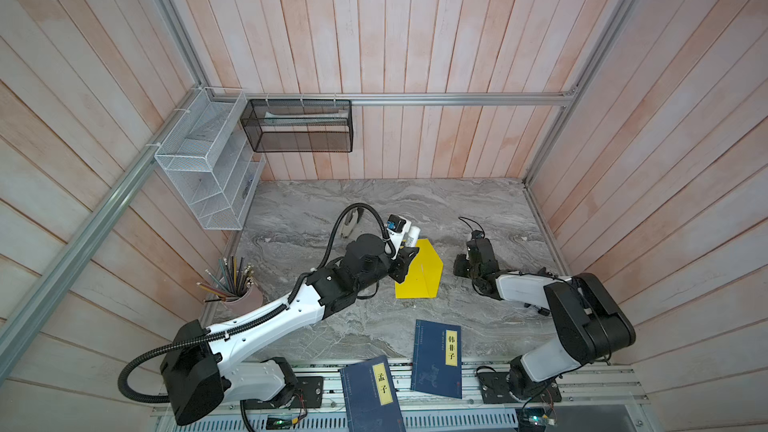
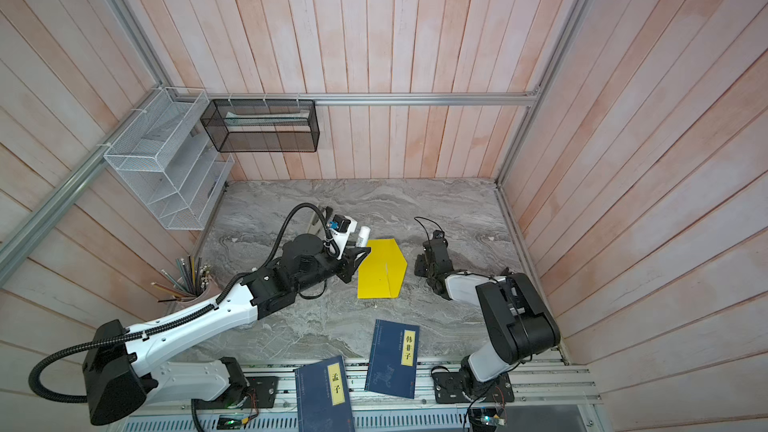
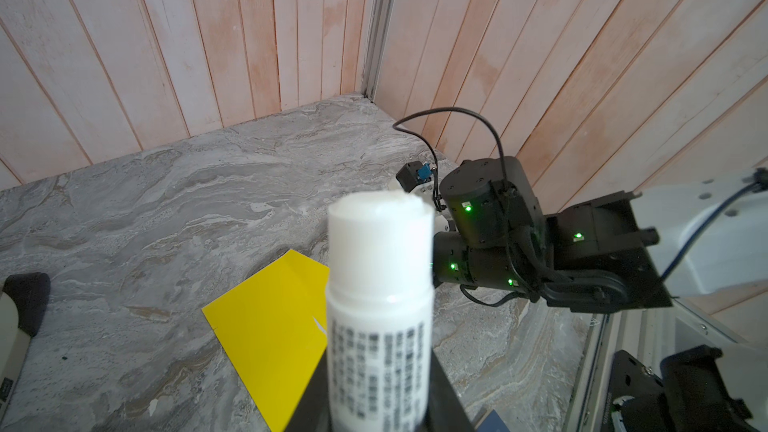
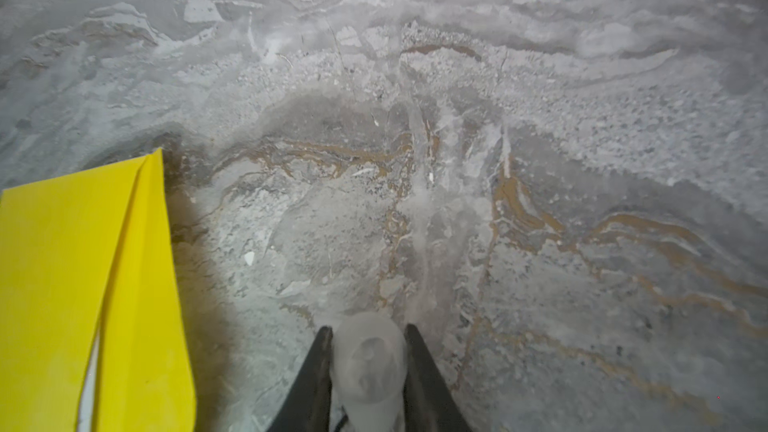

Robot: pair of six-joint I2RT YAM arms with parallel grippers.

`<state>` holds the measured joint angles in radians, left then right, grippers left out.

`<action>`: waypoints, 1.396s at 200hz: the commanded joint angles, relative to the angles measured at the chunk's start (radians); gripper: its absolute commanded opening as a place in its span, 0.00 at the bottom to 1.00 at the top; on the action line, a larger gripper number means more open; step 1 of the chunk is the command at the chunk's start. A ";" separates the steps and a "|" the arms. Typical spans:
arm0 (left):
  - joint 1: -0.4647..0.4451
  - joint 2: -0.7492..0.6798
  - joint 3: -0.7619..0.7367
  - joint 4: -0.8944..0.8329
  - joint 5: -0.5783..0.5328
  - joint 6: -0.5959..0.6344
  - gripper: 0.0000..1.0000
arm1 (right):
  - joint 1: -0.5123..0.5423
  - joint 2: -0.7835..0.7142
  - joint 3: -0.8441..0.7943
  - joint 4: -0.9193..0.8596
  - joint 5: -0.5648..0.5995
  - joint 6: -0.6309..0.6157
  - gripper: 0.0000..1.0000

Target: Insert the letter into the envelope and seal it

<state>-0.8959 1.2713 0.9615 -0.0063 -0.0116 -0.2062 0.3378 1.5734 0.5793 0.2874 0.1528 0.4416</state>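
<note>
The left gripper is clamped on an uncapped white glue stick, which hides part of the yellow envelope in the left wrist view; the right gripper pinches a pale cap near the envelope, not touching it; the envelope lies flat between the two arms, a white sliver at its seam, though I cannot tell if that is the letter; blue books lie at the front edge; a pencil cup stands left; grey marble table; wire racks on pink plank walls
</note>
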 commanded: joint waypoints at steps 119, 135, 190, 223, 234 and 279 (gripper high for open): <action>0.000 -0.039 0.016 0.003 -0.034 0.007 0.00 | -0.001 -0.019 -0.050 0.003 0.010 0.011 0.37; 0.000 -0.039 0.016 0.002 -0.035 0.007 0.00 | 0.000 -0.033 -0.048 -0.006 0.013 0.008 0.40; 0.001 -0.045 0.011 0.009 -0.025 0.001 0.00 | 0.000 -0.124 0.011 -0.092 0.000 -0.013 0.49; 0.001 -0.065 0.000 0.046 0.002 -0.019 0.00 | 0.006 -0.266 0.085 -0.207 -0.055 -0.026 0.54; 0.005 -0.072 -0.005 0.066 0.017 -0.033 0.00 | 0.013 -0.327 0.097 -0.222 -0.101 -0.027 0.54; 0.051 -0.095 -0.051 0.175 0.118 -0.101 0.00 | 0.020 -0.547 0.055 -0.070 -0.495 0.041 0.50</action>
<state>-0.8669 1.1942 0.9398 0.0772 0.0414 -0.2646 0.3504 1.1034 0.6552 0.1436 -0.0715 0.4374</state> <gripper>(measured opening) 0.279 0.521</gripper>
